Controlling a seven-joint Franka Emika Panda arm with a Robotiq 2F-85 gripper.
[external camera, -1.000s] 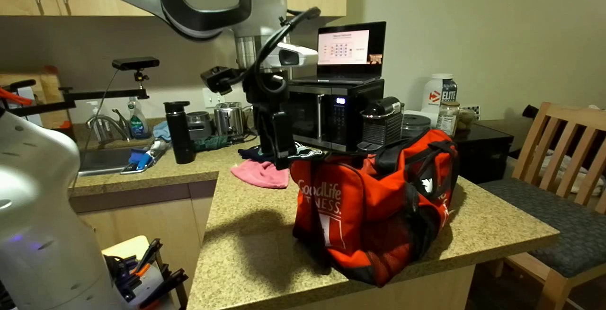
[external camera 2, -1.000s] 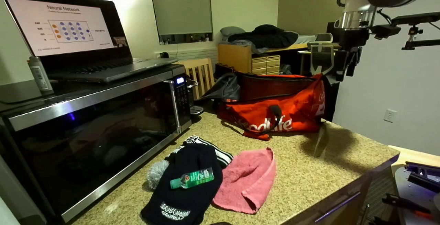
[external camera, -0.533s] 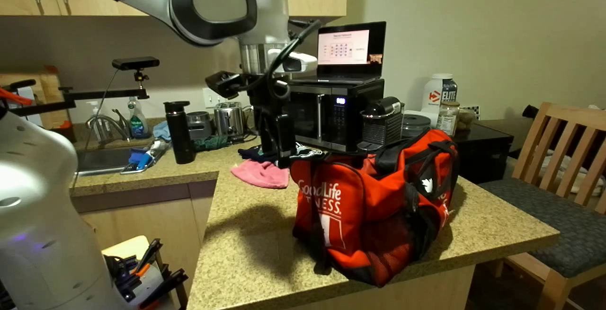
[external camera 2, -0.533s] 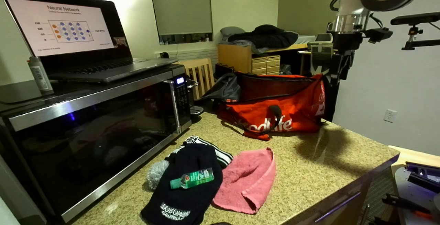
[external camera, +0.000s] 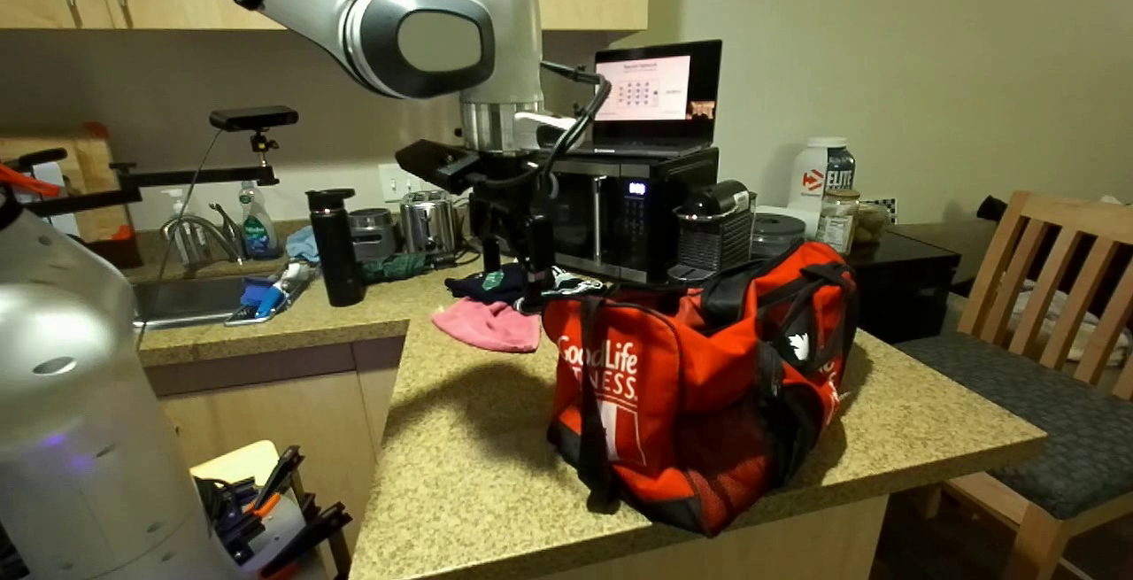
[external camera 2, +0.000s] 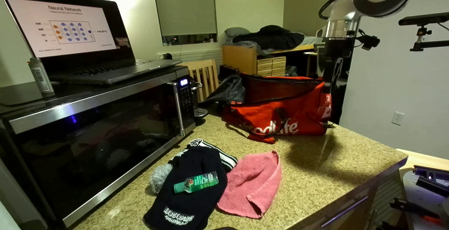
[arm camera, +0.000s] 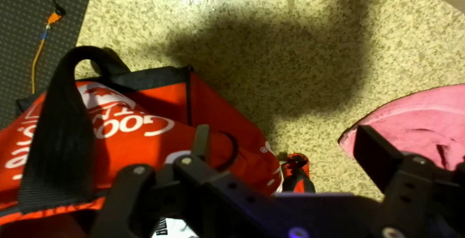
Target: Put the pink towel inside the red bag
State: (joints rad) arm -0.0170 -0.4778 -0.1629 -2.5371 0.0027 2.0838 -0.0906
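Observation:
The pink towel (external camera: pixel 489 325) lies loosely spread on the counter in both exterior views (external camera 2: pixel 254 184). Its corner shows at the right of the wrist view (arm camera: pixel 414 118). The red bag (external camera: pixel 726 367) stands on the counter with its top open, best seen in an exterior view (external camera 2: pixel 301 112). It fills the left of the wrist view (arm camera: pixel 225 111). My gripper (external camera: pixel 513 283) is open and empty, pointing down above the counter near the bag's end. In the wrist view (arm camera: pixel 285 140) one finger overlaps the bag and one the towel's corner. Whether a finger touches the bag, I cannot tell.
A dark knit hat (external camera 2: pixel 189 202) with a green bottle (external camera 2: pixel 198 182) on it lies beside the towel. A microwave (external camera 2: pixel 105 142) carrying a laptop (external camera 2: pixel 80 47) stands behind them. A coffee machine (external camera: pixel 715 230) is near the bag. A black strap (arm camera: pixel 58 140) loops over the bag.
The arm has moved lower and toward the bag, leftward in one view and slightly right in another. The hand has turned, so both fingers show apart. A bag strap has shifted slightly. The towel is unmoved.

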